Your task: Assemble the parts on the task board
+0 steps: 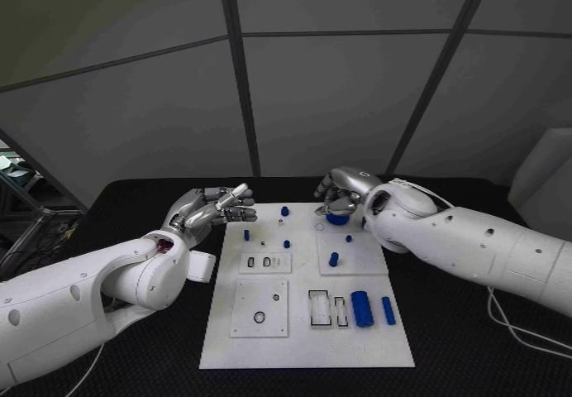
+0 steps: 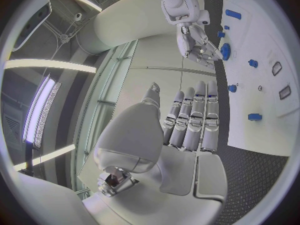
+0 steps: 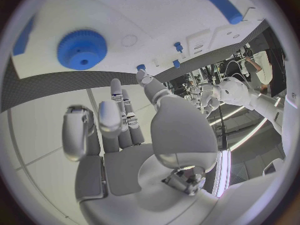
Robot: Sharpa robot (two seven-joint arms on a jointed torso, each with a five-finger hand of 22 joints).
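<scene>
Where gear [image 1: 339,219] sits, right robot hand [image 1: 343,192]

I see a dim head view with a dark bench [image 1: 143,331]. My wrist views bend straight edges. Ceiling light strips glare brightly.

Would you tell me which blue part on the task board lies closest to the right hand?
The blue gear at the board's far edge, right beside the right hand; the pegs and cylinders lie farther off.

my hands [image 1: 215,211]: silvery, metal-looking, glossy | my arms [image 1: 477,240]: smooth white plastic | board [image 1: 304,339]: matt white | gear [image 3: 82,49]: matt blue plastic, ridged rim | surface [image 1: 477,356]: matt black
</scene>
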